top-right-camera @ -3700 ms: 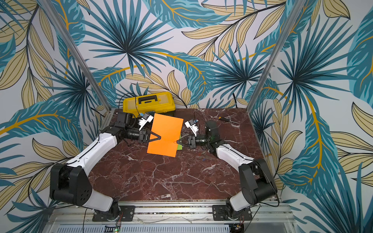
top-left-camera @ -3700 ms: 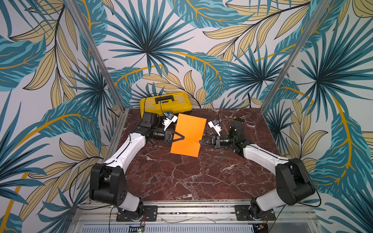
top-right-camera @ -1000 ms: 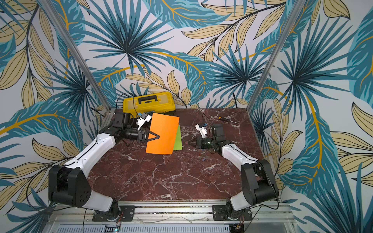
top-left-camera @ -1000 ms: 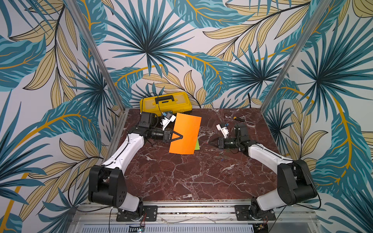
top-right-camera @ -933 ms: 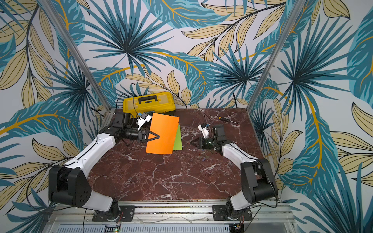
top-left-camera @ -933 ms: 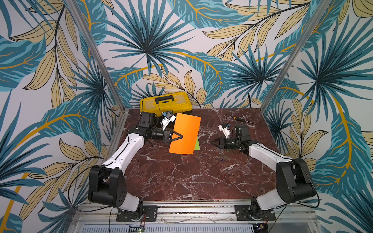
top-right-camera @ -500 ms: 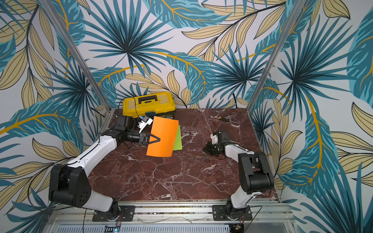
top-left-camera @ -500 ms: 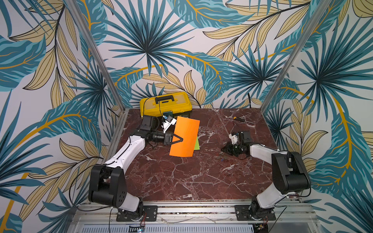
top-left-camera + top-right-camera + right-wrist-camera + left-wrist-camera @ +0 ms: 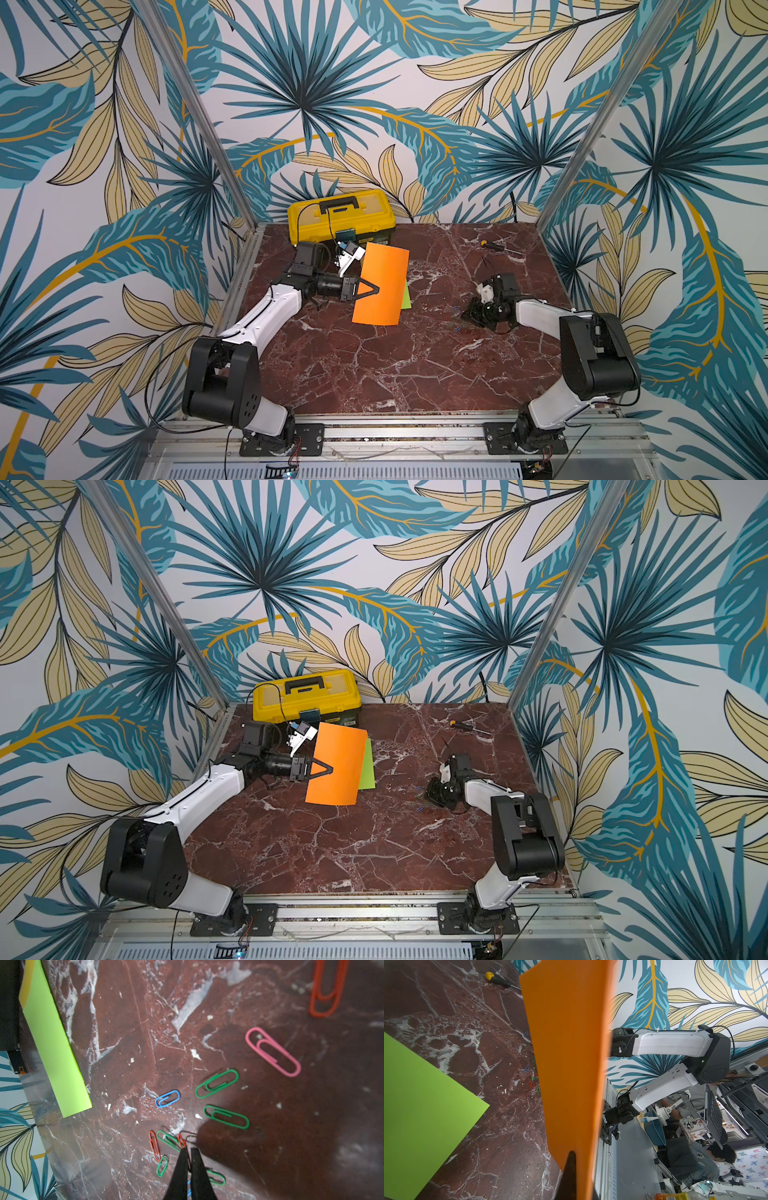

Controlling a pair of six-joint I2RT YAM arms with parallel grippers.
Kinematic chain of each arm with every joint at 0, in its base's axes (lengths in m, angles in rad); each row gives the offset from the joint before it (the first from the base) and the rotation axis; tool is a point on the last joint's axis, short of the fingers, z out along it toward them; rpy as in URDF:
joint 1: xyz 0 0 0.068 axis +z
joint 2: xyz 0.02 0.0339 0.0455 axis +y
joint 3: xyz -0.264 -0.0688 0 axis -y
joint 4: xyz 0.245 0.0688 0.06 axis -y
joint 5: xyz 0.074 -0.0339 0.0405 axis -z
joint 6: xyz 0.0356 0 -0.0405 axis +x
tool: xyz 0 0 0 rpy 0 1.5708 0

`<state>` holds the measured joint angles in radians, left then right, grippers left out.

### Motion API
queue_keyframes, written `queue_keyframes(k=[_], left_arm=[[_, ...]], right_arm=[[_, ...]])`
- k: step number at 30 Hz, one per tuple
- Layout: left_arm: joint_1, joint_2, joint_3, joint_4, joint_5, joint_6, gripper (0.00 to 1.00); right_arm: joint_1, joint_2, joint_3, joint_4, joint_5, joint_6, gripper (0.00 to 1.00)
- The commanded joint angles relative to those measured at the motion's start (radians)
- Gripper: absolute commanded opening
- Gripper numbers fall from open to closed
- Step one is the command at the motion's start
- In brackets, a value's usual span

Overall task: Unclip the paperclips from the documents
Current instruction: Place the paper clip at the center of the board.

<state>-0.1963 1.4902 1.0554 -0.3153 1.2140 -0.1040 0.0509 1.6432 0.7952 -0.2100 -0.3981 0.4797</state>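
Swung away from the orange sheet point(image 9: 384, 299) since earlier, the right gripper point(image 9: 188, 1150) now points down at the table point(image 9: 374, 374) around 3 o'clock, its fingers almost together; whether they pinch anything cannot be told. Meanwhile the left gripper point(image 9: 376, 289) stays clenched on that upright sheet, which screens most of the flat lime green sheet point(image 9: 368, 771), with a yellow sheet point(image 9: 26, 985) beneath it. Twelve loose paperclips point(image 9: 217, 1082) show: five green, three red, two blue, one pink, one dark. One toolbox point(image 9: 340, 212) sits at 11 o'clock and one screwdriver point(image 9: 492, 245) at 1 o'clock.

Even bright light, soft shadow beside right claw point(image 9: 188, 1150), blurry nearest paperclips point(image 9: 325, 991)
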Motion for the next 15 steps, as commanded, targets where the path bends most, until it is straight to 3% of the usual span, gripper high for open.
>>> queue_keyframes(k=[1, 15], left_arm=[[-0.004, -0.03, -0.015, 0.035, -0.005, -0.007, 0.0], [-0.004, -0.012, -0.02, 0.08, -0.07, -0.047, 0.0]], right_arm=[[-0.006, -0.013, 0.003, -0.06, 0.034, 0.002, 0.14], [-0.005, -0.08, 0.014, -0.093, 0.032, -0.014, 0.31]])
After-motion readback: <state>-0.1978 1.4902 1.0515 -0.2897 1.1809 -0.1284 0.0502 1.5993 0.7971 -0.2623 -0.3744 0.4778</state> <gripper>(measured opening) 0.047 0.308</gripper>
